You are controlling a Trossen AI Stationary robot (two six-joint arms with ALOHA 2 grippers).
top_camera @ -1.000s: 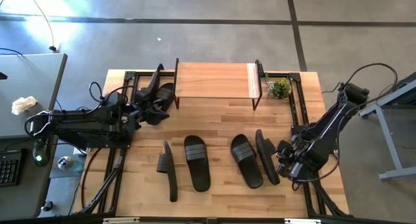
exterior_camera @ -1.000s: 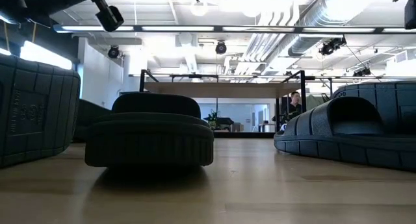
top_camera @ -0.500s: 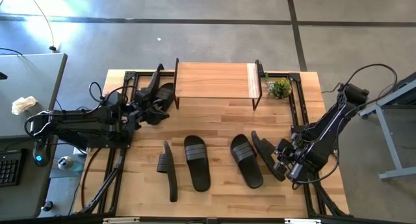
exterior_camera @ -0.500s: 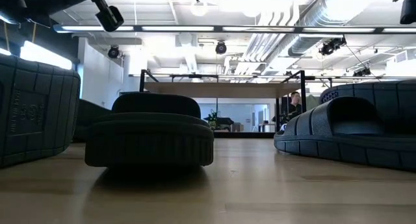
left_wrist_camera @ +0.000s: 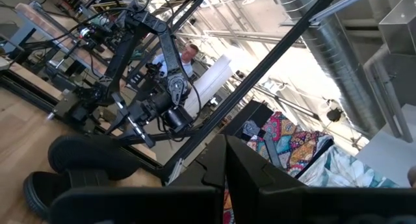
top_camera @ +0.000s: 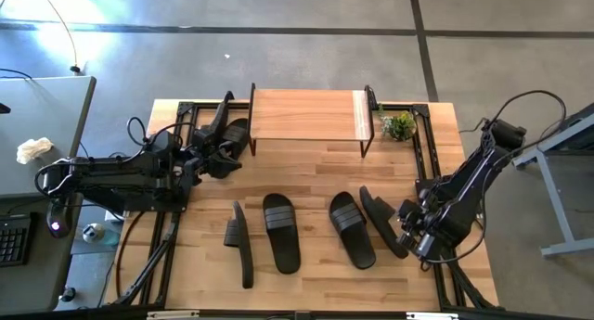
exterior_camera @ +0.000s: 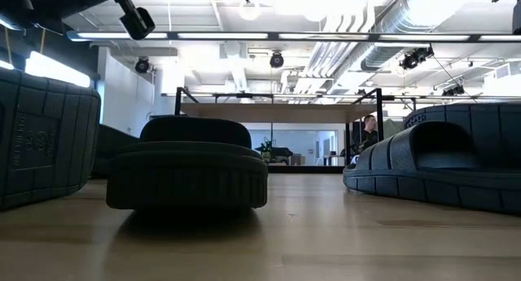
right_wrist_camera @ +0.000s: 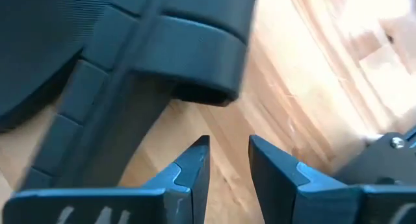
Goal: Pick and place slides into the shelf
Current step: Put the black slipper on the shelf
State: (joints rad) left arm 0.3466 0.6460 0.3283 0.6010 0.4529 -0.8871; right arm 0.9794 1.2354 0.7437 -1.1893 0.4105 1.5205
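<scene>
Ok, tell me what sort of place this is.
Most likely a robotics lab or workshop: bare ceiling ducts and strip lights overhead, a concrete floor around the table, and another robot arm on a rig behind.

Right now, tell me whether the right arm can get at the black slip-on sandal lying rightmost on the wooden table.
Probably yes: the right gripper sits right beside that sandal, nothing between them.

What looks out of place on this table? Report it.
Two things in the front row. The leftmost sandal stands on its edge, and the rightmost sandal leans tipped beside the right gripper, instead of lying flat.
</scene>
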